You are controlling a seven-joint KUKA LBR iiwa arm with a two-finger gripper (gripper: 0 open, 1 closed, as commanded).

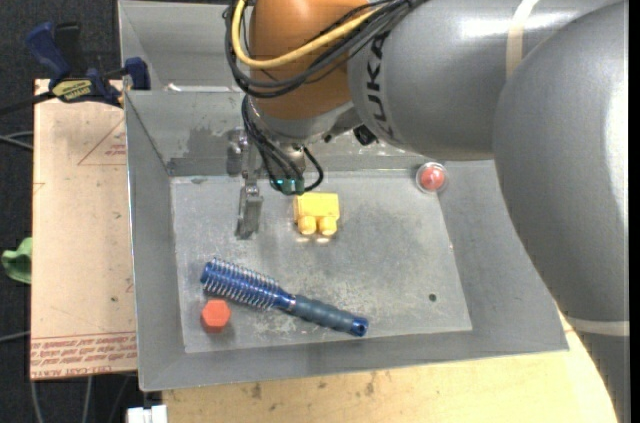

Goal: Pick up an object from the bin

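My gripper (pixel 246 223) hangs below the orange wrist cover over the bin's left middle, its tip just above the bare floor. A yellow toy block (pixel 316 215) with two round studs lies a little to its right, apart from it. A blue hairbrush (pixel 280 298) lies slanted along the front of the bin, bristle head to the left. A small red piece (pixel 215 314) sits just below the brush head, in the front left corner. Nothing shows in the gripper.
A small red round thing (pixel 431 177) rests at the back right, close under the arm. The big grey arm covers the bin's right side and back. The sloping left wall stands near the gripper.
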